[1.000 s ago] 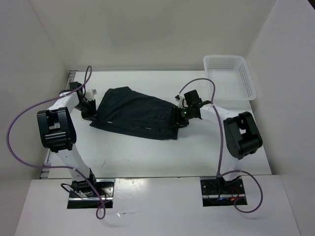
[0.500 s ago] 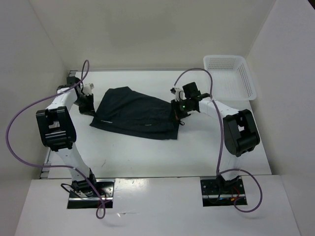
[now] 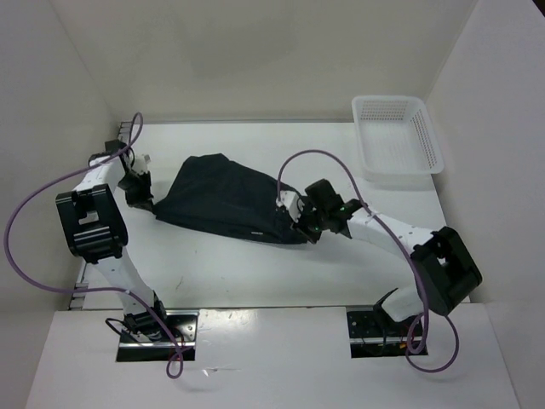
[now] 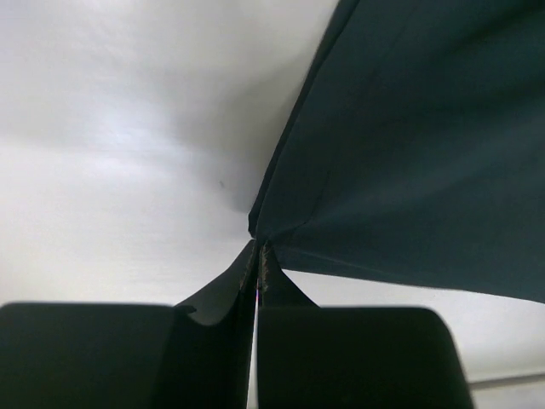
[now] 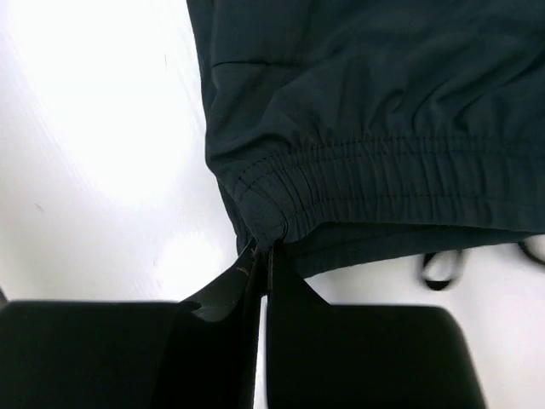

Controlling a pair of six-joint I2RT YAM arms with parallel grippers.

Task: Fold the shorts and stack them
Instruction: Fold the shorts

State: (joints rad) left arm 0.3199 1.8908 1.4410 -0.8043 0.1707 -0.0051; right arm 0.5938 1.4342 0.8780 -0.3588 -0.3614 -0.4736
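The black shorts (image 3: 226,198) are stretched between both arms over the middle of the white table (image 3: 255,273). My left gripper (image 3: 145,203) is shut on the shorts' left corner (image 4: 260,230), the cloth (image 4: 409,145) rising taut from its tips. My right gripper (image 3: 300,228) is shut on the gathered elastic waistband corner (image 5: 264,226) at the shorts' right end. A black drawstring loop (image 5: 443,268) hangs under the waistband (image 5: 400,170).
A white mesh basket (image 3: 398,136) stands at the back right of the table. Purple cables (image 3: 34,204) loop off both arms. White walls close in the table on the left, back and right.
Both grippers have shut on the shorts' corners. The right gripper has moved slightly toward the near side; the left gripper has shifted slightly left.
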